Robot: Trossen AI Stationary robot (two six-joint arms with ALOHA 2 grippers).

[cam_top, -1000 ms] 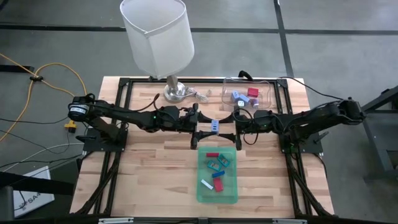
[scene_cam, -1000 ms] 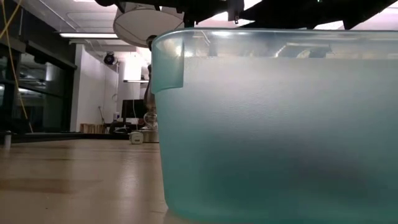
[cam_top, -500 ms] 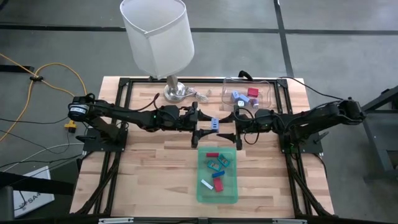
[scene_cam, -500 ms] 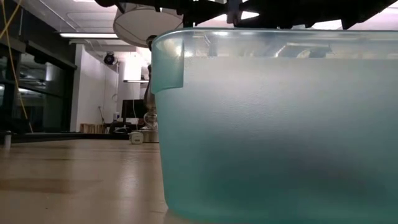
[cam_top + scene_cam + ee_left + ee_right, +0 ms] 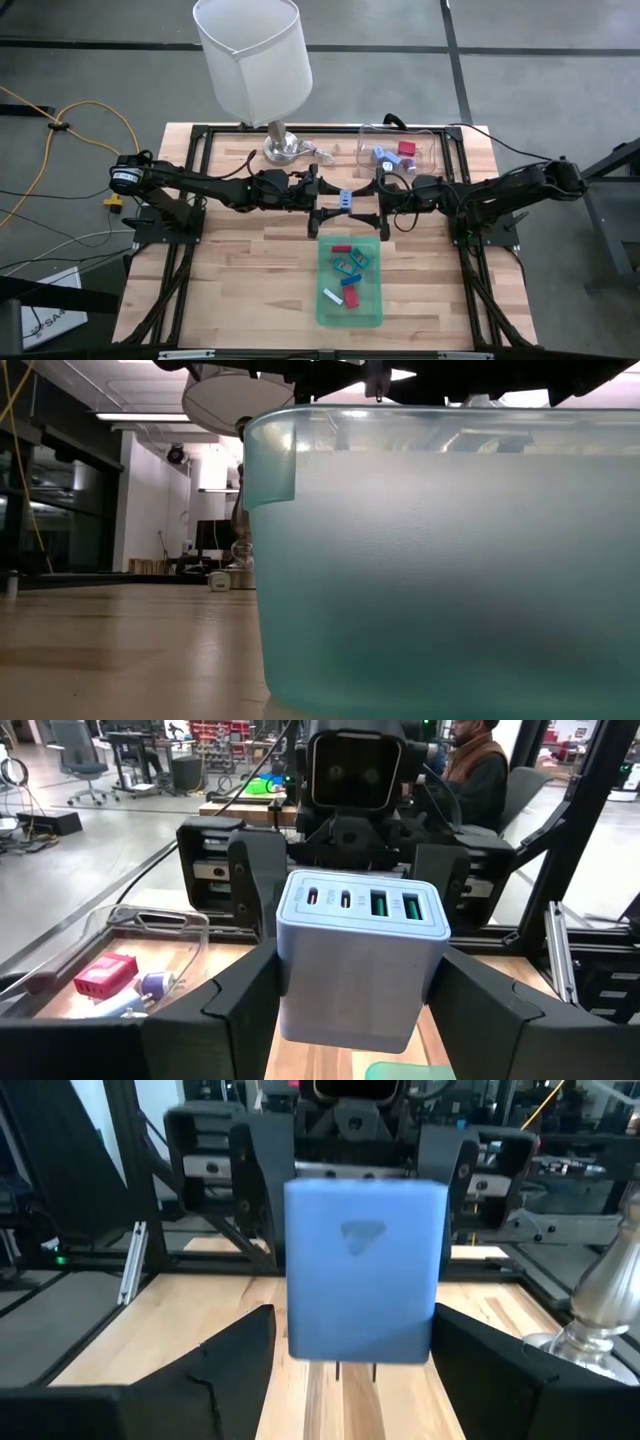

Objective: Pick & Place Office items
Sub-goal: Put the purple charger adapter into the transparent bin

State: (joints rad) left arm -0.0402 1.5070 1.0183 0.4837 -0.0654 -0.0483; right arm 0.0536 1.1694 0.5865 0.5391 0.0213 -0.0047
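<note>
The flat green translucent tray (image 5: 350,298) lies at table centre. At its 12 o'clock the left gripper (image 5: 332,200) clamps a pale blue plastic charger block (image 5: 345,201). The right gripper (image 5: 378,199) stands at the block's 3 o'clock, jaws apart — it should close squarely before the left lets go.

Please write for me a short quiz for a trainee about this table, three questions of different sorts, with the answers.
1. True or false: the green tray is empty.
2. What does the left gripper hold?
3. Where does the lamp stand?
A. on the table, beside the clear container
B. inside the tray
C. on the floor

Key:
1. False: small items lie in it.
2. A blue charger, held in the air above the table.
3. A
</note>
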